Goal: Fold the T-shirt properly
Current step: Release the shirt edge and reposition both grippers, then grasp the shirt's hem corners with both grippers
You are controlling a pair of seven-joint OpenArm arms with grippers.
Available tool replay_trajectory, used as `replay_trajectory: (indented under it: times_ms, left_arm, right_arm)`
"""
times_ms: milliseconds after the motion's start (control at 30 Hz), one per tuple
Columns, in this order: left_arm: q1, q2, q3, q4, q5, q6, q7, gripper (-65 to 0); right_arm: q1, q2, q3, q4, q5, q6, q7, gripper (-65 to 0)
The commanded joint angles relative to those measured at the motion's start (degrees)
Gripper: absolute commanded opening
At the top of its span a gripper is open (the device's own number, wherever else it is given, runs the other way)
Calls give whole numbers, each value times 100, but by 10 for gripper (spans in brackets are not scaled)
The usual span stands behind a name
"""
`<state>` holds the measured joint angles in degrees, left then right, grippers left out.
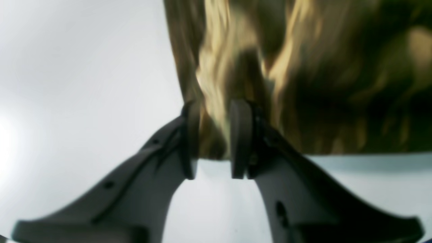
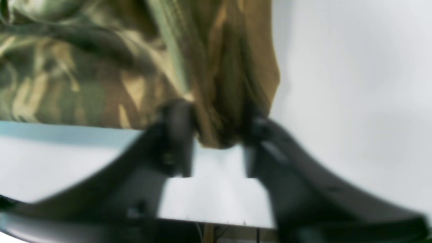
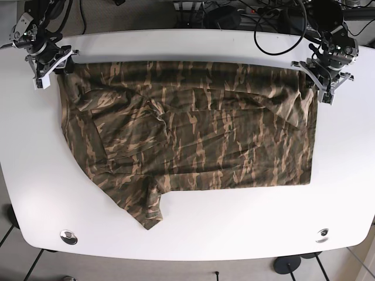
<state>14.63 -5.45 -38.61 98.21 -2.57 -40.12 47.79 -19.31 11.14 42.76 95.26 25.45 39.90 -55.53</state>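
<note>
Camo T-shirt (image 3: 193, 129) spread flat on the white bench (image 3: 193, 228), lying sideways: hem edge toward the base view's right, collar end toward its left, one sleeve sticking out toward the near-left edge. Some wrinkles and a bunched ridge left of centre.

Left pincer (image 1: 214, 140) sits at the shirt's far corner on the base view's right (image 3: 326, 76). Its wrist view shows the two pads (image 1: 240, 138) narrowed with a fold of camo fabric between them, not yet pinched; cloth edge hangs just over the bench.

Right pincer (image 2: 216, 141) is at the far corner on the base view's left (image 3: 51, 65). Wrist view is blurred, but a bunched tan-brown wad of shirt sits between the dark fingers (image 2: 177, 135), not yet gripped, with a moderate gap between the fingers.

Both far corners are slightly gathered at the pincers; rest of the shirt lies on the bench. Two round metal discs (image 3: 68, 236) near the bench's front corners, cables (image 3: 275, 26) behind the far edge.
</note>
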Motion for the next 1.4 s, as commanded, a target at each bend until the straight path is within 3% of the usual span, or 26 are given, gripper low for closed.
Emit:
replay_trajectory:
  times_ms: [33, 167, 433, 533, 567, 600, 667, 767, 967, 1067, 1200, 1400]
  left_arm:
    - [-35, -92, -38, -120, -55, 12, -221, -565]
    - [18, -110, -442, -155, -46, 12, -194, -567]
    - [528, -576, -829, -340, -82, 12, -221, -567]
    - [589, -593, -979, -340, -82, 12, -212, -567]
    - [660, -602, -1031, -340, -82, 12, -212, -567]
    - [695, -593, -1119, -340, -82, 12, -194, -565]
    - [695, -576, -1295, -199, -73, 12, -186, -561]
    - [677, -558, -1392, 442, -90, 12, 263, -561]
    - [115, -356, -1365, 882, -82, 12, 483, -561]
    - [-246, -347, -1146, 829, -38, 12, 483, -561]
    - [-562, -347, -565, 820, -38, 12, 483, -561]
    - [-1090, -347, 349, 829, -38, 12, 483, -562]
  right_arm:
    - [10, 95, 36, 69, 53, 10, 115, -571]
    - [-122, 104, 53, 96, 53, 10, 115, -628]
    - [-799, 157, 405, 131, 88, 10, 107, -623]
    - [-1168, 104, 414, 606, 88, 10, 107, -617]
    - [-1273, 95, 414, 773, 88, 10, 107, -595]
    - [-1379, 78, 414, 957, 158, 10, 107, -523]
    - [-1590, -19, 414, 1282, 606, 10, 107, -308]
    - [-1687, -19, 414, 1660, 958, 10, 107, -84]
    - [-1089, -10, 405, 1740, 923, 10, 89, -68]
    - [-465, -19, 335, 1660, 518, 10, 71, -68]
    - [643, -63, -166, 1309, -651, 10, 71, -68]
    - [2437, -10, -703, -98, -1706, 10, 124, -68]
